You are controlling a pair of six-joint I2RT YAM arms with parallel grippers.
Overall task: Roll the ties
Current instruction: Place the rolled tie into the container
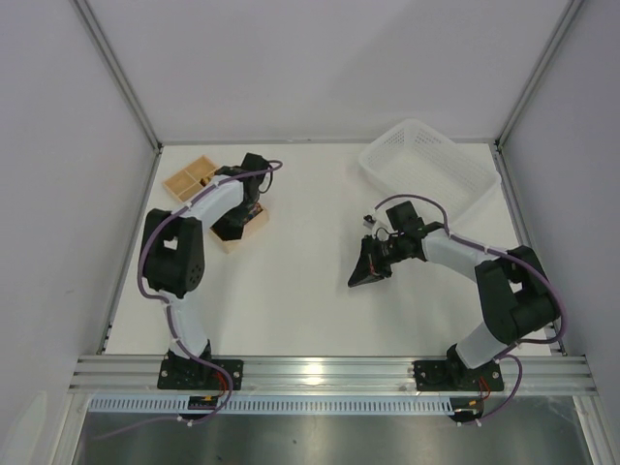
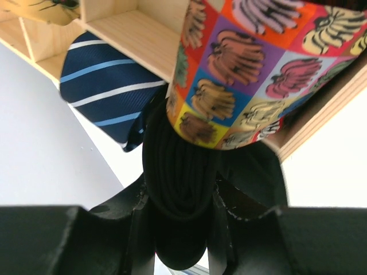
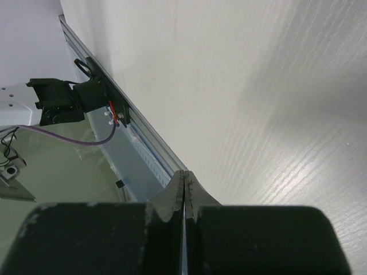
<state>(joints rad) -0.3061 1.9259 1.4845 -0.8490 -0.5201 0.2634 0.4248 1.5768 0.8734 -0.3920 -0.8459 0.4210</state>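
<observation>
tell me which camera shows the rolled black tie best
Left wrist: the rolled black tie sits centre frame, between the fingers of the left gripper. Top external hides it under the left arm; right wrist shows only table, rail, part of the other arm and the shut right gripper.

The black tie (image 2: 178, 172) is wound into a tight coil, standing on edge, pinched in the left claw (image 2: 182, 201) at the wooden box (image 2: 132, 34), far left on the surface (image 1: 291, 281). Right by it a navy tie (image 2: 106, 86) with pale stripes sits rolled in a compartment. A banana-print tie (image 2: 241, 63) in bright squares sits beside it.
</observation>
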